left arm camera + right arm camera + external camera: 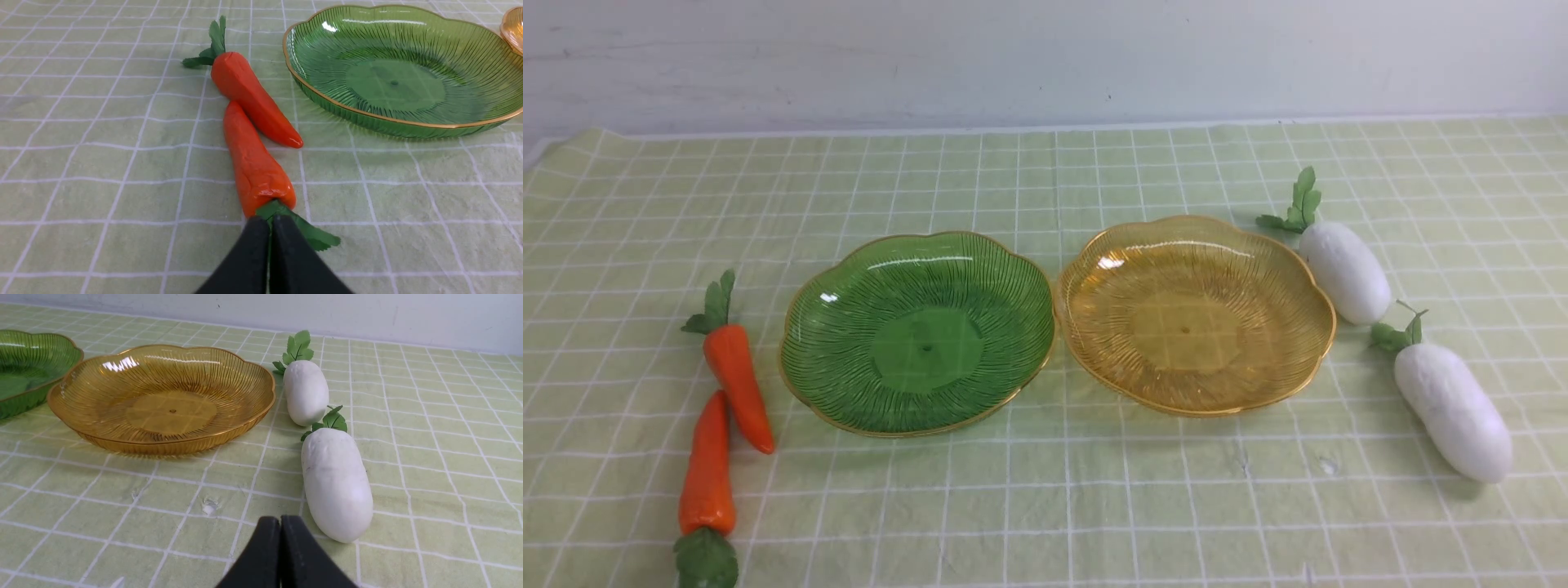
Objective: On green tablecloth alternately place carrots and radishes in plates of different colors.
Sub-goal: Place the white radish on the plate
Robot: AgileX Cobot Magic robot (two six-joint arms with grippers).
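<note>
On the green tablecloth [1045,490], two orange carrots lie left of the green plate [849,412]: a far one [737,384] and a near one [709,469]. Two white radishes lie right of the amber plate [1307,269]: a far one [1346,269] and a near one [1454,408]. Both plates are empty. Neither gripper shows in the front view. In the left wrist view my left gripper [269,223] is shut and empty, just short of the near carrot's [255,163] leaves. In the right wrist view my right gripper [280,520] is shut and empty, beside the near radish [336,482].
A pale wall [1045,57] runs along the cloth's far edge. The two plates sit side by side at the middle, almost touching. A small scuff [1327,465] marks the cloth in front of the amber plate.
</note>
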